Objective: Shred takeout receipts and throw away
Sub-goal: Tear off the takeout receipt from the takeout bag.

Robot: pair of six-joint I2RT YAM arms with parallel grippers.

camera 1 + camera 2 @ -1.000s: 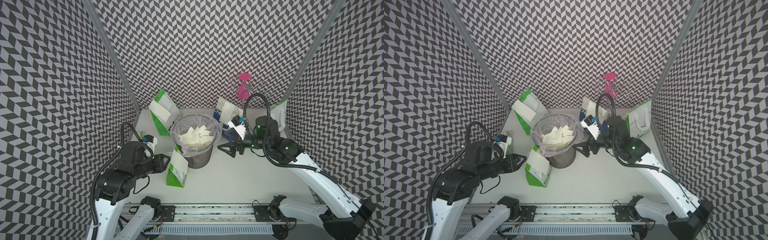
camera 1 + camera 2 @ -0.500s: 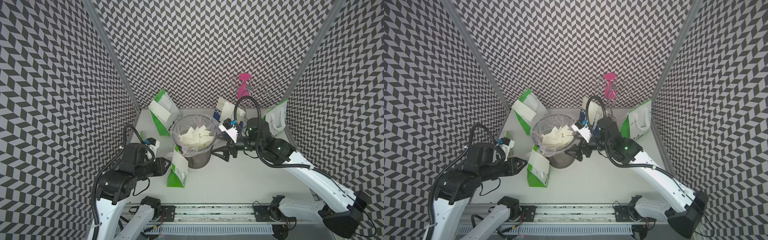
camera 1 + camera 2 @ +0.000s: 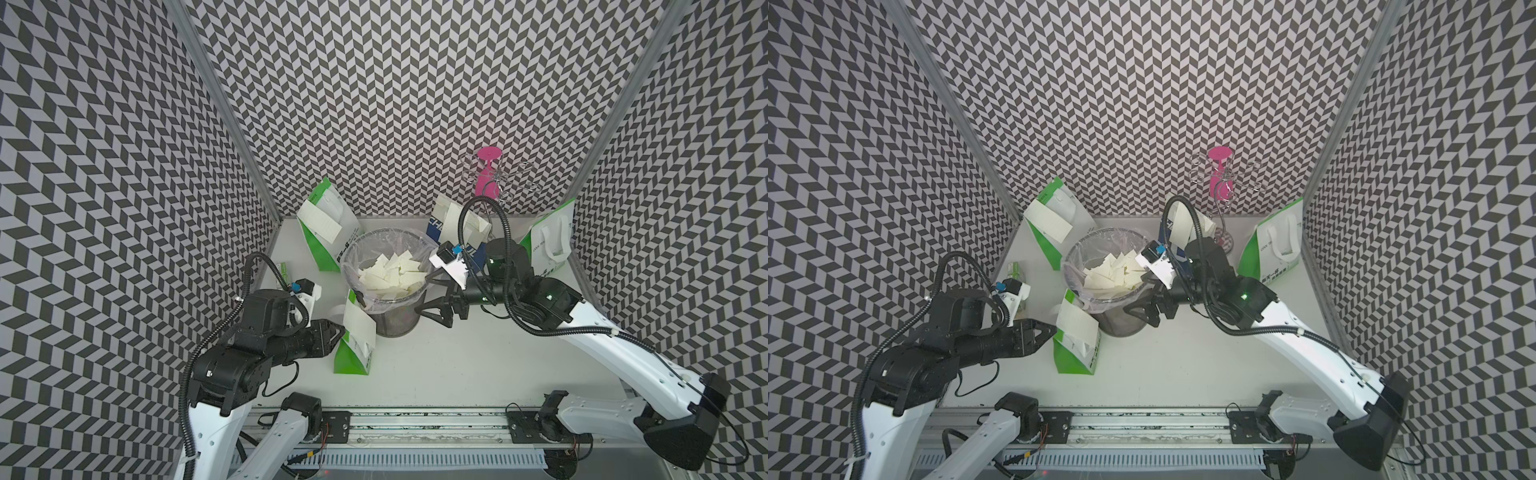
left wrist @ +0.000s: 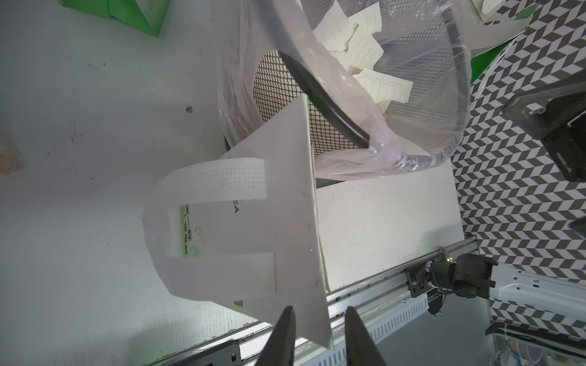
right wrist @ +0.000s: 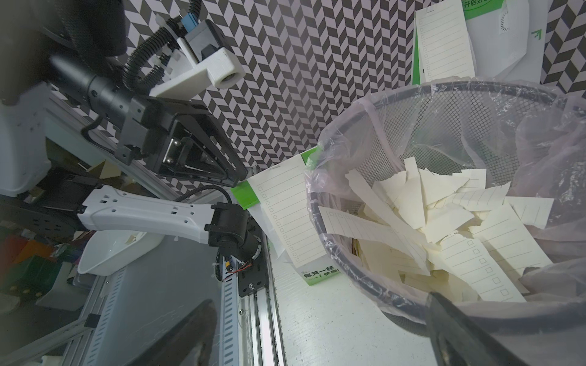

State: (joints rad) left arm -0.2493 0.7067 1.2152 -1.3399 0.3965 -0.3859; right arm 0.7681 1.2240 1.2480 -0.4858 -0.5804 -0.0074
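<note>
Green-and-white bag (image 3: 352, 358) stands against mesh bin (image 3: 397, 320). Left gripper (image 4: 318, 310) jaws slightly apart astride bag's edge. Right gripper (image 3: 424, 296) jaws wide apart at bin rim.

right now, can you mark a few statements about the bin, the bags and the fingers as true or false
1. The mesh bin holds torn receipt scraps. True.
2. The right fingers are clamped on a receipt. False: they stand wide apart at the bin's rim, holding nothing.
3. A whole lined receipt sits on the green-and-white bag in front of the bin. True.
4. The pink stand lies toppled inside the bin. False: it stands upright at the back, behind the bags.
5. The left fingers sit either side of that bag's upper edge. True.
</note>
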